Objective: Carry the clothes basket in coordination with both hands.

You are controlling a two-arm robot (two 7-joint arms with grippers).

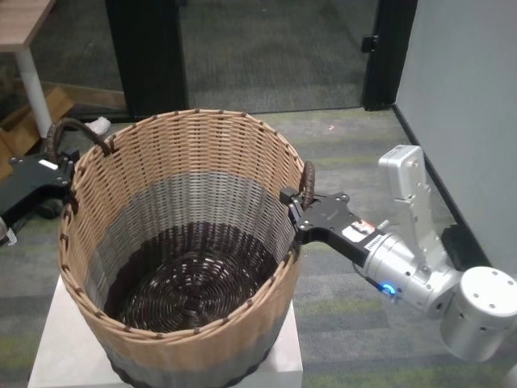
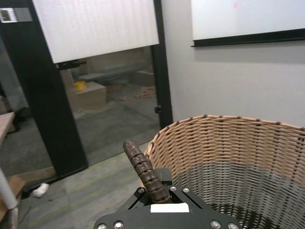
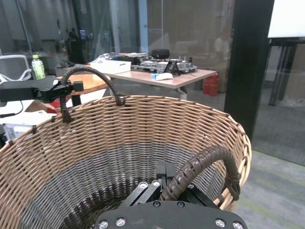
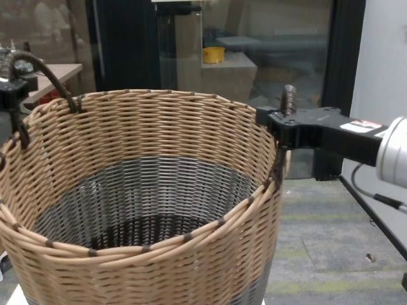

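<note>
My right gripper [image 1: 305, 202] is clamped shut on the basket's right handle [image 1: 307, 179], at about 3 o'clock on the rim in the head view. In the right wrist view that brown loop [image 3: 202, 167] arches up from between the jaws and curves right, down to the rim. My left gripper [image 1: 58, 166] is closed on the left handle [image 1: 77, 131], at about 10 o'clock on the rim; the left wrist view shows the ribbed handle [image 2: 143, 171] pinched between its jaws.

Both black forearms reach in roughly level from opposite sides. The right arm [image 1: 420, 267] bends back through a silver wrist with a small blue light, then up into a white link toward 4 o'clock. The left arm comes in from 9 o'clock, mostly out of frame.

A white label [image 1: 365, 234] with a red mark sits on the right wrist; I cannot read its print. A blank white tag [image 2: 169, 208] sits on the left gripper's body.

The basket [image 1: 182, 242] is upright on a white stand [image 1: 60, 347], tilted slightly toward me, at the centre of the head view. I cannot tell whether its base touches the stand.

The floor [image 1: 339, 145] is grey-green carpet. Black door frames [image 1: 145, 56] stand at 12 o'clock, a grey wall [image 1: 460, 73] at 2 o'clock. A wooden table [image 1: 20, 28] with a white leg stands at 10 o'clock.
</note>
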